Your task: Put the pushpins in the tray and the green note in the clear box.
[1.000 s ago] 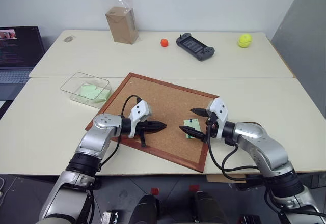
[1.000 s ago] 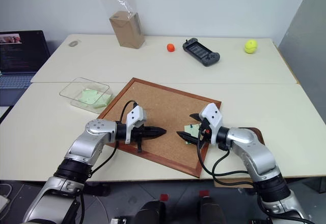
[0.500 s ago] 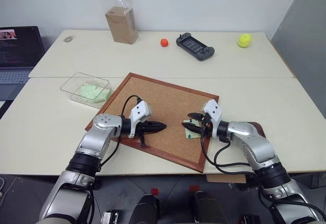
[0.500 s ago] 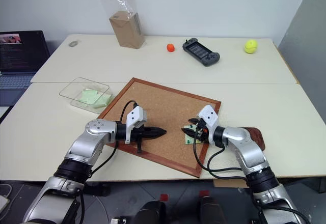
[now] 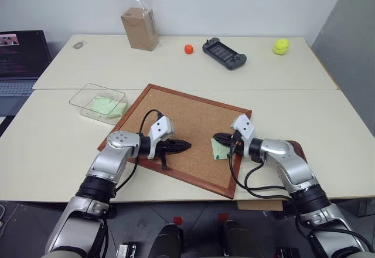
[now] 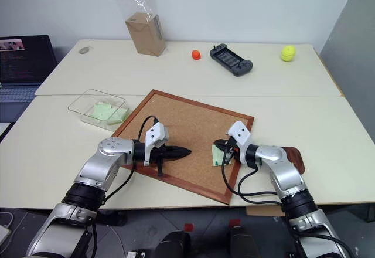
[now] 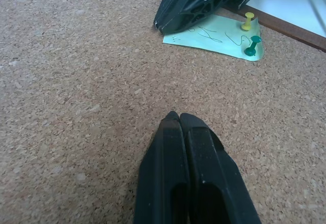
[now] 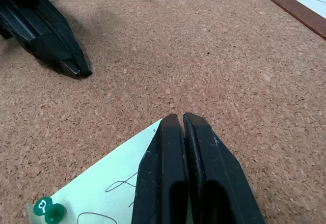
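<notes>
Green note (image 7: pixel 216 32): lies flat on the corkboard (image 5: pixel 187 117), near its right side, fixed by a yellow pin (image 7: pixel 248 19) and a green pin (image 7: pixel 251 45). Not yet freed.

Right gripper (image 5: pixel 217 137): fingers pressed together at the note's upper corner; whether a pin sits between them cannot be told.

Left gripper (image 5: pixel 186 146): fingers together, holding nothing, low over bare cork, apart from the note.

Clear box (image 5: pixel 81 100): on the table left of the board, already holding pale green paper.

Tray (image 5: pixel 297 148): dark dish, part hidden behind the right forearm; contents unseen.

Progress, judged: this note and at least two pins left.

Surroundings: bagged carton (image 5: pixel 140 27), orange ball (image 5: pixel 188 48), handheld console (image 5: pixel 224 53), tennis ball (image 5: pixel 281 46), laptop (image 5: pixel 20 58). All stand well apart; nothing blocks the way to box or tray.
</notes>
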You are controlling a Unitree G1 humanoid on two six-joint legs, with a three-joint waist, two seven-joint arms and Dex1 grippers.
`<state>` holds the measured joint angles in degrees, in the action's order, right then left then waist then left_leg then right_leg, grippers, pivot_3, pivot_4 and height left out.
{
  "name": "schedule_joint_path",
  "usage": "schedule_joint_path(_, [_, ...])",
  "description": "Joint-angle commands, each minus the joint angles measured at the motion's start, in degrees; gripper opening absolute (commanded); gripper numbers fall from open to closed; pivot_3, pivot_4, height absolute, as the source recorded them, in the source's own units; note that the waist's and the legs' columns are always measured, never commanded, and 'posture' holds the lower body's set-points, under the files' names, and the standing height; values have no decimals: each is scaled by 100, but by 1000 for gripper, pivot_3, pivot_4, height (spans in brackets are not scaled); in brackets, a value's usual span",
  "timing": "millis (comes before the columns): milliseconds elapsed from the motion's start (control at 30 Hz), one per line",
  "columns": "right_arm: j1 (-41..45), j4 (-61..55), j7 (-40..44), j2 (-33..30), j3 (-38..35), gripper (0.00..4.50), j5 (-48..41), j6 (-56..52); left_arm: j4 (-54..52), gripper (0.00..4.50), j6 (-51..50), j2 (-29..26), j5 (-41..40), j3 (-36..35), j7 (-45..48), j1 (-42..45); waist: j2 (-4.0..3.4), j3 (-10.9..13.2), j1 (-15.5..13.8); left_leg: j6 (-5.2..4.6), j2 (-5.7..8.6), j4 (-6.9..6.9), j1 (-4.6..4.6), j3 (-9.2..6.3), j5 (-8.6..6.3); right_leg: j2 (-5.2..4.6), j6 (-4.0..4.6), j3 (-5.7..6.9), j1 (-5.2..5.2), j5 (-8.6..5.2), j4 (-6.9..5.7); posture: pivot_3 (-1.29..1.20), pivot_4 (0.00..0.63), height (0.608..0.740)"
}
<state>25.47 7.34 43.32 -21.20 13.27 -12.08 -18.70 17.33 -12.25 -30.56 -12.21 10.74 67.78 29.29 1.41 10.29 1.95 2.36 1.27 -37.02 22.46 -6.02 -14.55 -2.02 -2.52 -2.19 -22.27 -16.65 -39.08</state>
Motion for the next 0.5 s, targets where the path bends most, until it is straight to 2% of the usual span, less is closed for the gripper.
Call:
schedule_joint_path(33, [-51,-466,166,101,-260,48,-364,-69,-74,0,33,6,20,-65,-56,31,0,0,-1,0,0,0,0,0,0,0,0,0,0,0,0,0,150,740])
schedule_joint_path(167, [-182,-940,275,161,-412,48,-733,-323,-36,0,44,25,33,-38,-44,35,0,0,-5,0,-2,1,2,-4,0,-1,0,2,-1,0,0,0,150,740])
schedule_joint_path(500, [-274,-1201,236,-10,-580,48,-831,-587,209,0,88,107,194,51,-122,138,-1,0,-4,0,0,-1,-1,-3,0,-1,0,1,2,0,-1,0,150,740])
